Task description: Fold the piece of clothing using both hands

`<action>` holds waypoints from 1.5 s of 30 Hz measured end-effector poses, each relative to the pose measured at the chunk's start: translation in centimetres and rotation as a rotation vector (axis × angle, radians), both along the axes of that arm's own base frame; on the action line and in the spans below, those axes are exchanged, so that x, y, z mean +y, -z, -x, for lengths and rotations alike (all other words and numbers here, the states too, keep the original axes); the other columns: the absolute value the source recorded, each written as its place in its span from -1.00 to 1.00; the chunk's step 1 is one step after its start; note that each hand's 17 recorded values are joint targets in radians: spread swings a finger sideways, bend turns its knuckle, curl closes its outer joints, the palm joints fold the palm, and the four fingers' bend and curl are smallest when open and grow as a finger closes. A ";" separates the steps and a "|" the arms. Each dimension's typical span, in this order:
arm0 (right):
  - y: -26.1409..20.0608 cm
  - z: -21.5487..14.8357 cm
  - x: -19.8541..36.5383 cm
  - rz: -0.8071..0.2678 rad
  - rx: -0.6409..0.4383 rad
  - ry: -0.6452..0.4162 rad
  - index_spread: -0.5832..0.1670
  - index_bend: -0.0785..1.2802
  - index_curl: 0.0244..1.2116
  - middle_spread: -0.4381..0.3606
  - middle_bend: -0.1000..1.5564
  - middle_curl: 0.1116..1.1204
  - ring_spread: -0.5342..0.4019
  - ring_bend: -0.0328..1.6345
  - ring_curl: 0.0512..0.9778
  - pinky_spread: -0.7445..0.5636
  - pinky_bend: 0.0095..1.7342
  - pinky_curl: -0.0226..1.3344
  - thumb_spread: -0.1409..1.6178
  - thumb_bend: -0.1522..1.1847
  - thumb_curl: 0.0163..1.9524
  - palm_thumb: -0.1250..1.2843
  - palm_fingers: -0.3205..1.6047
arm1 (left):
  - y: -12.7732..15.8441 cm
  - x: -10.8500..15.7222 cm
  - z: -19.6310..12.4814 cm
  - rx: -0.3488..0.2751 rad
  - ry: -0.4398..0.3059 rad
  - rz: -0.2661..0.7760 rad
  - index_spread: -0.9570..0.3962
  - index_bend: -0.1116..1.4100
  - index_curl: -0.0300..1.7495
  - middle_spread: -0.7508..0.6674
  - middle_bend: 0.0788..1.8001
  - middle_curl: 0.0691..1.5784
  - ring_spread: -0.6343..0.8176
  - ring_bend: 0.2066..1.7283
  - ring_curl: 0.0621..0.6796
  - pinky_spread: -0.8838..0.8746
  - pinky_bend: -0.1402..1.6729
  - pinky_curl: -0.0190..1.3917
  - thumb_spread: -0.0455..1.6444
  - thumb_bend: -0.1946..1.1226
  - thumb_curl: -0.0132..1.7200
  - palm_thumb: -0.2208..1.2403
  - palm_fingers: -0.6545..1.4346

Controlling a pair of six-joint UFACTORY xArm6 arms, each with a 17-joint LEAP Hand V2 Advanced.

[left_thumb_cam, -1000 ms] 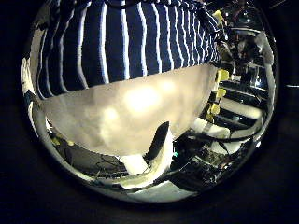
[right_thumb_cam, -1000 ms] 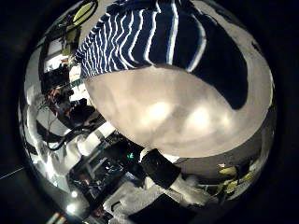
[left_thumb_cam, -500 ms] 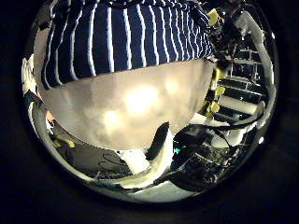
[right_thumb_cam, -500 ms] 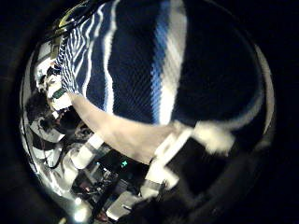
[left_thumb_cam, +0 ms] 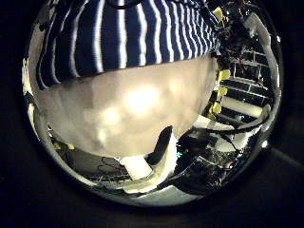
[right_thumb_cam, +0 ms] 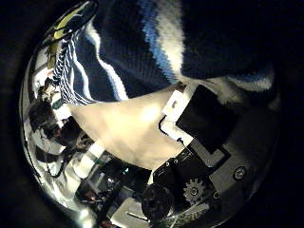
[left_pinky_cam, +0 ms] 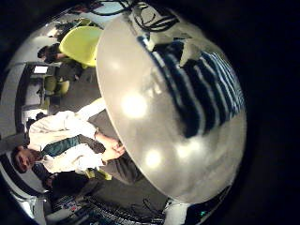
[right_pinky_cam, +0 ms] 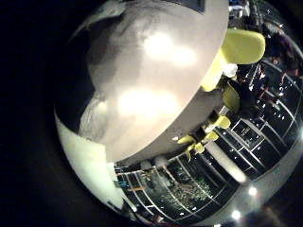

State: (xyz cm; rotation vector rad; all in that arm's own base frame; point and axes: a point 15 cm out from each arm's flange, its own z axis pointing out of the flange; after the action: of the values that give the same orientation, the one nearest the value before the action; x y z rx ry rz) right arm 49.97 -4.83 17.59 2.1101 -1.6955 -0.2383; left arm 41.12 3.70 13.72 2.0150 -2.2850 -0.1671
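A dark garment with light stripes (left_thumb_cam: 123,38) lies on a pale round table (left_thumb_cam: 133,104) in the left thumb side palm view, some way from that palm. My left hand (left_thumb_cam: 155,157) shows there as one relaxed finger over bare table, away from the cloth. In the right thumb side palm view the garment (right_thumb_cam: 161,43) fills much of the view, very close to the palm. My right hand (right_thumb_cam: 199,128) is right at the garment's edge. The left little finger side palm view shows the garment (left_pinky_cam: 202,89) spread on the table (left_pinky_cam: 141,131) with a hand (left_pinky_cam: 192,49) on its far end.
The right little finger side palm view shows bare table (right_pinky_cam: 151,85) and yellow chairs (right_pinky_cam: 241,43) beyond its rim. Another yellow chair (left_pinky_cam: 80,42) stands past the table's edge in the left little finger side palm view. Cluttered equipment (left_thumb_cam: 237,95) surrounds the table.
The right palm has come down close to the garment's edge, so the cloth now fills its view. The left palm's view has barely shifted.
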 end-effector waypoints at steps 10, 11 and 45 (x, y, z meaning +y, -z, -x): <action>-5.3 -0.5 -2.8 -0.006 -0.118 0.044 -0.64 0.55 0.54 -0.53 0.57 0.59 -0.39 0.74 0.40 -0.18 0.60 0.06 0.69 -0.74 -0.53 0.53 0.28 | -0.7 -1.5 -1.6 -0.028 0.027 0.004 0.50 -0.65 -0.65 0.50 -0.86 -0.61 0.42 -0.27 -0.54 0.54 -0.31 -0.52 0.41 -0.73 -0.69 -0.57 -0.33; -5.6 -0.7 -2.8 -0.007 -0.131 0.042 -0.64 0.56 0.56 -0.53 0.58 0.60 -0.39 0.75 0.41 -0.18 0.60 0.08 0.69 -0.74 -0.53 0.53 0.26 | -0.7 -1.6 -1.7 -0.028 0.028 0.005 0.50 -0.65 -0.65 0.50 -0.86 -0.61 0.42 -0.27 -0.54 0.54 -0.31 -0.52 0.41 -0.73 -0.69 -0.57 -0.33; -4.6 0.1 37.3 -0.076 -0.371 -0.642 -0.53 0.43 0.75 -0.44 0.62 0.61 -0.37 0.77 0.55 -0.24 0.53 0.36 0.66 -0.82 -0.51 0.40 0.19 | -7.8 12.0 8.1 -0.100 -0.168 0.076 0.48 -0.65 -0.64 0.41 -0.85 -0.60 0.37 -0.30 -0.56 0.53 -0.34 -0.54 0.41 -0.73 -0.69 -0.56 -0.27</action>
State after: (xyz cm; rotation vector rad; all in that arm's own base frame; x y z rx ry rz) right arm 49.84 32.45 22.15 2.7496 -1.0887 0.3015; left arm 32.99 15.71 21.53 2.2091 -2.1269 0.0331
